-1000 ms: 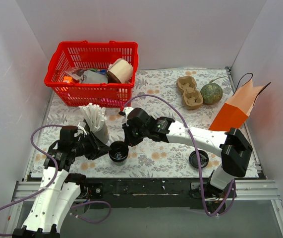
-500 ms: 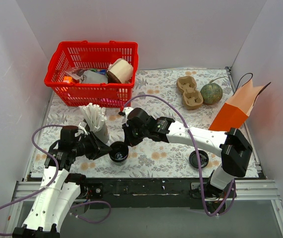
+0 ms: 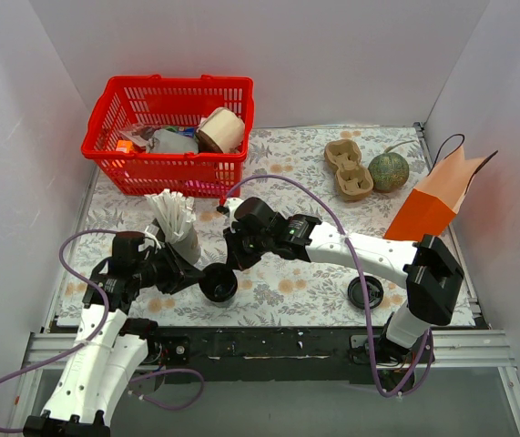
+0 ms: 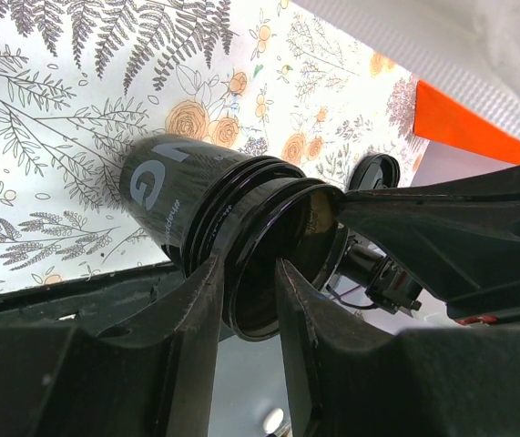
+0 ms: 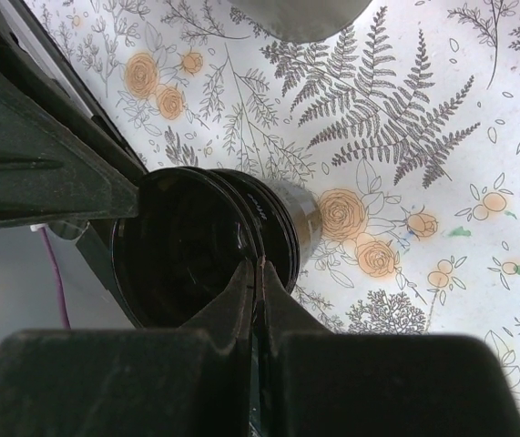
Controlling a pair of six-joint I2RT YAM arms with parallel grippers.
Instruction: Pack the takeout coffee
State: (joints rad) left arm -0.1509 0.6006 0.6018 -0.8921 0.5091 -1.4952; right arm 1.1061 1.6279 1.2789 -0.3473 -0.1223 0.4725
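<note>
White walls (image 3: 332, 55) close in on a table (image 3: 287, 293) covered with a cloth of grey ferns and orange flowers. We see the takeout coffee (image 3: 219, 285), a small black cup with a dark inside, close to the near edge and left of the middle, and both arms meet on it. The left gripper (image 4: 250, 273) comes at it from the left edge; its fingers (image 4: 196, 309) stand a narrow gap apart with the cup's rim between them, one outside the wall and one inside the mouth, but it has not yet pinched the cup by the rim. The right gripper (image 5: 260, 266) reaches across from the right, and its two fingers are pressed almost flat together over the rim on the other side, gripping the thin wall. White lettering shows on the cup's side; we cannot tell whether its base touches the cloth. Just beyond the left gripper, toward the far edge, stands a grey cup (image 3: 185, 244) full of white sticks (image 3: 170, 214). A red basket (image 3: 168, 173) of mixed goods sits in the far left corner. A flat black lid (image 3: 366, 292) lies by the near edge, right of the middle, well apart from the cup. Toward the far right corner we find a cardboard cup carrier (image 3: 348, 169), a green ball (image 3: 388, 171) just beside it, and an orange paper bag (image 3: 433, 205) against the right edge.
</note>
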